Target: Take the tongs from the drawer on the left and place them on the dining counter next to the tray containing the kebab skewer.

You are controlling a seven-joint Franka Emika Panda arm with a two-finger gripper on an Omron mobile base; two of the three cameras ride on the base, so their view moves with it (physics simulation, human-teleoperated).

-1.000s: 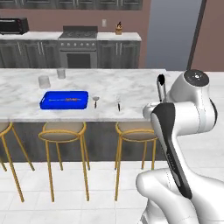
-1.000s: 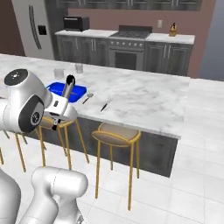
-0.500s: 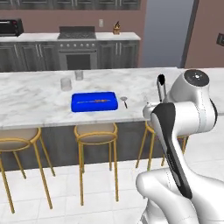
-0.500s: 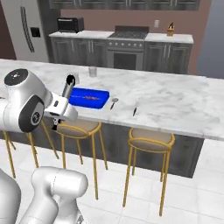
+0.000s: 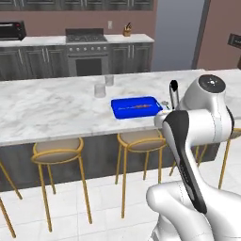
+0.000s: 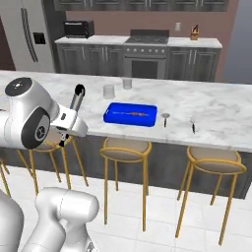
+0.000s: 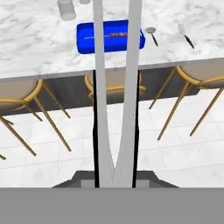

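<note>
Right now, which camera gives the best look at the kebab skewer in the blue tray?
The right base view: the blue tray lies unobstructed, the kebab skewer plainly visible. In the left base view the skewer is about the same size; in the hand view the held tongs cross it.

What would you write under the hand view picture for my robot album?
Gripper shut on the tongs, aimed at the blue tray with its kebab skewer on the dining counter.
</note>
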